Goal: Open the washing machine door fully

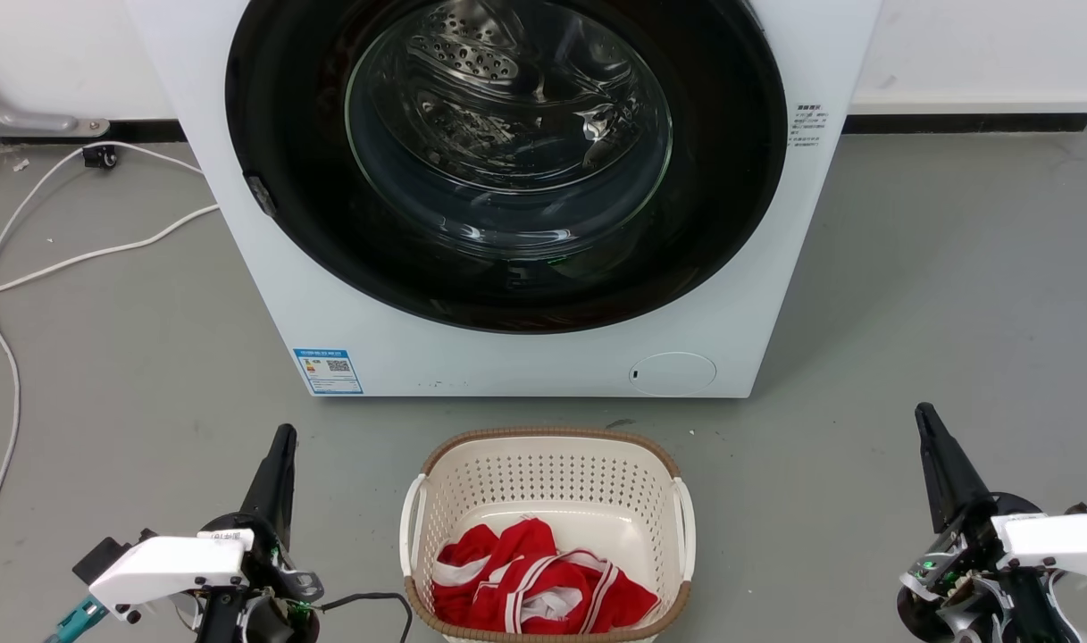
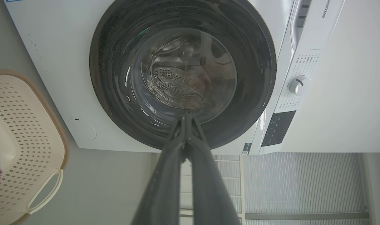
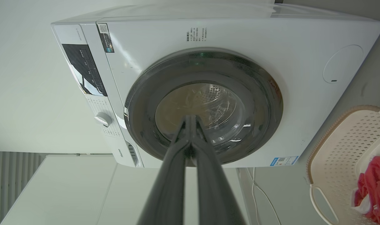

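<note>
The washing machine door [image 1: 505, 295] stands shut in the white machine front, directly beyond the laundry basket [image 1: 543, 435]. Its glass bowl faces out toward the basket. The head view cuts off its top. Being round, it shows no long axis. The left hand [image 1: 282, 446] and right hand [image 1: 929, 429] flank the basket, each clenched on nothing.

grey floor [image 1: 909, 295] spreads smooth and evenly lit, white wall [image 1: 972, 45] up at twelve o'clock over a dark skirting strip [image 1: 963, 122], white cable [image 1: 154, 237] snaking at nine o'clock.
</note>
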{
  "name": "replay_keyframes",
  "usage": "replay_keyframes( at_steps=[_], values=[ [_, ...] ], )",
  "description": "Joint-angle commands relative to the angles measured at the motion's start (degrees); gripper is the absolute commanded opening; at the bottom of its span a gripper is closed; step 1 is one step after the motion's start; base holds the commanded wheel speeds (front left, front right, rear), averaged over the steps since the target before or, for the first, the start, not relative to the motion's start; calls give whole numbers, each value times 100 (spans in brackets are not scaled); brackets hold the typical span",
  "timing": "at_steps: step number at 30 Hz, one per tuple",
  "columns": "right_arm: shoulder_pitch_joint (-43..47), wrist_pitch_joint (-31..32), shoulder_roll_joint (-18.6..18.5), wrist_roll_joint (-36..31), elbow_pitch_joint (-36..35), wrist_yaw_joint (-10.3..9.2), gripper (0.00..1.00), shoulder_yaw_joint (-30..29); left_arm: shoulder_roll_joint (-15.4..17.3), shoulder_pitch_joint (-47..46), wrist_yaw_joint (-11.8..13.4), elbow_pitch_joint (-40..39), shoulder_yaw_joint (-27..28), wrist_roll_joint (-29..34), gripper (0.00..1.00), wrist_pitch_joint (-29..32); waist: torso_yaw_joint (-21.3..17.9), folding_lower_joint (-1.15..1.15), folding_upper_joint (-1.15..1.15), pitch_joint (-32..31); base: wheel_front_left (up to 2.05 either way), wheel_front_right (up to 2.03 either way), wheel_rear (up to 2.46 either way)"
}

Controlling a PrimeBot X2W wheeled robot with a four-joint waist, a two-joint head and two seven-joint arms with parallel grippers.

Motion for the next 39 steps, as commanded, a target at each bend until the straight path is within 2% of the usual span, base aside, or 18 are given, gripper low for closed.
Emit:
replay_keyframes(
  at_steps=[1, 2, 3, 12, 20, 24, 39],
  values=[
    [-84, 25, 11, -35, 9, 0, 0, -14, -2, -43, -18, 4, 16, 12, 0, 35, 0, 0, 0, 0, 0, 0, 0],
    [-84, 27, 12, -35, 9, 0, 0, -14, -3, -43, -18, 4, 17, 14, 0, 27, 0, 0, 0, 0, 0, 0, 0],
    [11, -3, 2, -3, 11, 0, 100, 0, -3, 6, 2, 16, -3, 1, 100, 12, 0, 0, 0, 0, 0, 0, 0],
    [99, -232, 15, -26, -166, 0, 100, 77, -13, -12, 4, -122, -180, 89, 100, -210, 6, 0, 0, 3, 0, 0, 0],
    [151, -443, 22, -507, -338, 0, 100, 85, 0, -53, 2, -370, -235, 507, 100, -437, 15, 0, 0, 3, 0, 0, 0],
    [169, -539, 26, -981, -454, 0, 100, 69, -4, -75, 1, -504, -233, 955, 100, -536, 17, 0, 0, 7, 0, 0, 0],
    [301, -866, 38, -3425, -1026, 0, 100, 169, 6, -133, -3, -934, -307, 2805, 100, -870, -5, 0, 0, 15, 0, 0, 0]
  ],
)
